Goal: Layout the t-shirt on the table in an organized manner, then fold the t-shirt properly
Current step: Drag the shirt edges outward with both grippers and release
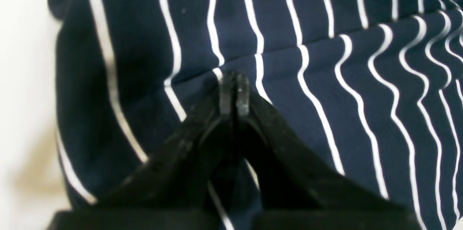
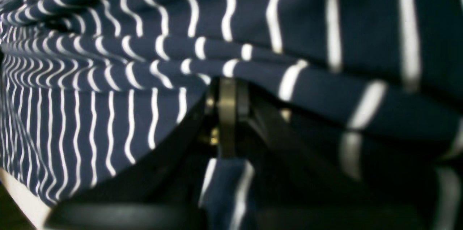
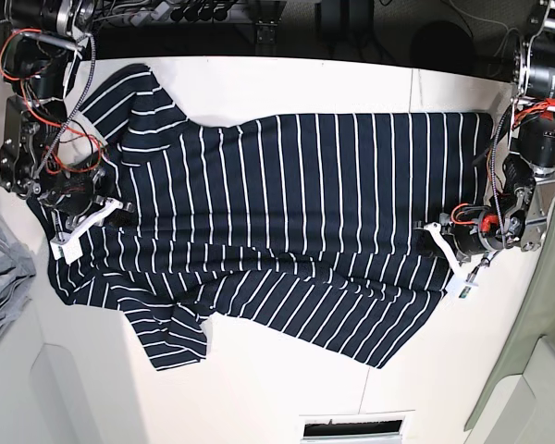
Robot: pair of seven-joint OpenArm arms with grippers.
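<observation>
Left gripper closed, pinching a fold of the t-shirt at the hem end; right gripper likewise clamped on cloth at the sleeve end. Shirt spread lengthwise across the table, near edge slanted and rumpled. Layout judged nearly done; straightening and all folding outstanding.

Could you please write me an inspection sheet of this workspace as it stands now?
Surface: white table, mostly covered.
Job's things: t-shirt spread wide, lower edge folded up unevenly, wrinkled.
Clutter: grey cloth off the table's edge.
Grippers: left gripper shut, pinching a fold of the shirt; right gripper shut at a bunched fold, grip unclear.
Cables: red wires on the arms.
Surroundings: dark equipment behind the table.
</observation>
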